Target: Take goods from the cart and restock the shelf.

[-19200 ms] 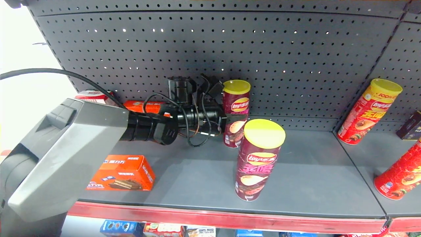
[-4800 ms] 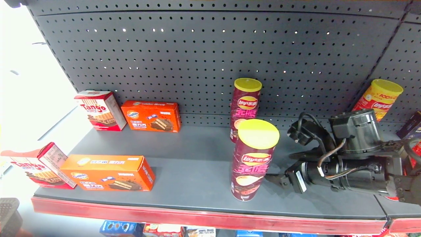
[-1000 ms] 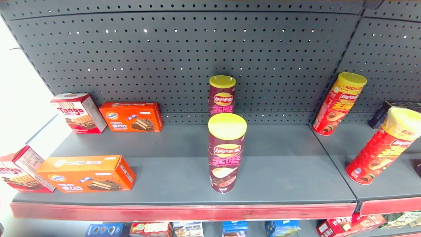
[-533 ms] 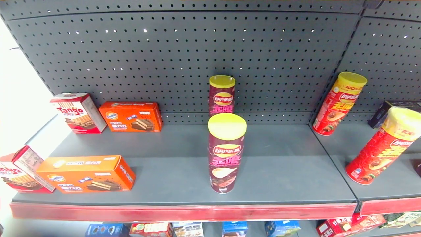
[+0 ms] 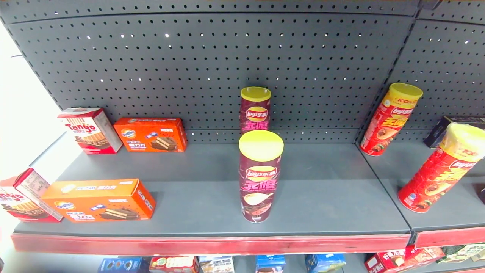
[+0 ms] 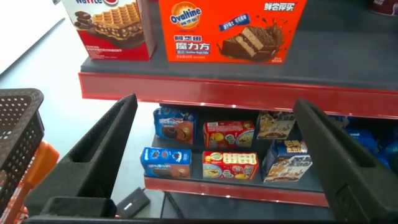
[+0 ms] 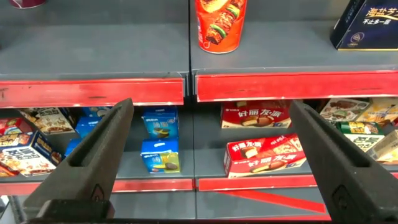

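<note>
Both arms hang low in front of the shelf (image 5: 322, 197) with nothing in them. The left gripper (image 6: 214, 101) has its fingers spread wide and empty, and so does the right gripper (image 7: 211, 104); each faces the red front edge of the shelf.

We judge the step in hand to be the fetch of the next good. The black mesh basket (image 6: 18, 143), beside the left gripper on its outer side, is probably part of the cart, so the left arm looks the better placed of the 2. To do it well, we should swing clear of the red edge first and come down over the basket with the fingers wide. We should close across the short side of a can or box, not along its length. The free stretches on either side of the 2 cans look the safest places to set it.

The front maroon chip can (image 5: 260, 176) stands upright near the shelf's front edge, about midway along. Its long axis is vertical, its yellow lid is up and its label faces us. The back maroon chip can (image 5: 255, 110) stands the same way right behind it, against the pegboard. The orange wafer box (image 5: 99, 200) lies with its long axis along the shelf front.
</note>
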Motion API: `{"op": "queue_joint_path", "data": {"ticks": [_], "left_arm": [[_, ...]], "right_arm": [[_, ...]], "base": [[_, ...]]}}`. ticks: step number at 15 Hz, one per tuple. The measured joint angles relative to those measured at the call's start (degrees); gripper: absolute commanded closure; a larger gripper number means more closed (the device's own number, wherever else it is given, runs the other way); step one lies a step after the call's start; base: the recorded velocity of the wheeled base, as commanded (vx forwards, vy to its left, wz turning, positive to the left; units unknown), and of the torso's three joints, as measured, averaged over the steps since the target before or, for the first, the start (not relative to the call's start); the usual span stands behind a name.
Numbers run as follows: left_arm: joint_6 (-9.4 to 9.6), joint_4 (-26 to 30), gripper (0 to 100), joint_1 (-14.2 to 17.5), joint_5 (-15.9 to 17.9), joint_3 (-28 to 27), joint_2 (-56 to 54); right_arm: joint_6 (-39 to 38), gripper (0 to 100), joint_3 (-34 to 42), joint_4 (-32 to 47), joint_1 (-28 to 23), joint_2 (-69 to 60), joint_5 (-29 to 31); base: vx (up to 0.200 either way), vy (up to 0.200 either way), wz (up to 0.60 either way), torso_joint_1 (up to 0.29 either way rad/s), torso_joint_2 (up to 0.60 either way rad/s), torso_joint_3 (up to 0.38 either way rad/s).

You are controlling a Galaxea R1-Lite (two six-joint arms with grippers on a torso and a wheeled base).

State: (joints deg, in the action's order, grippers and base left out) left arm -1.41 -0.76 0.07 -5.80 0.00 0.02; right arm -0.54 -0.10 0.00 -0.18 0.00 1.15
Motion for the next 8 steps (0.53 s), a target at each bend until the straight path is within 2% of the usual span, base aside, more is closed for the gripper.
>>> {"op": "queue_joint_path", "data": {"ticks": [2, 8], "left_arm": [[-0.04, 0.0, 0, 0.0, -0.02, 0.0, 0.0], [-0.04, -0.02, 0, 0.0, -0.07, -0.02, 0.0]], "right_arm": [[0.0, 0, 0.0, -0.02, 0.02, 0.0, -0.02], [0.0, 0, 0.0, -0.07, 0.11, 0.0, 0.0]], "base": [[0.2, 0.0, 0.0, -0.002, 0.0, 0.002], [0.0, 0.0, 0.0, 0.0, 0.0, 0.0]]}}
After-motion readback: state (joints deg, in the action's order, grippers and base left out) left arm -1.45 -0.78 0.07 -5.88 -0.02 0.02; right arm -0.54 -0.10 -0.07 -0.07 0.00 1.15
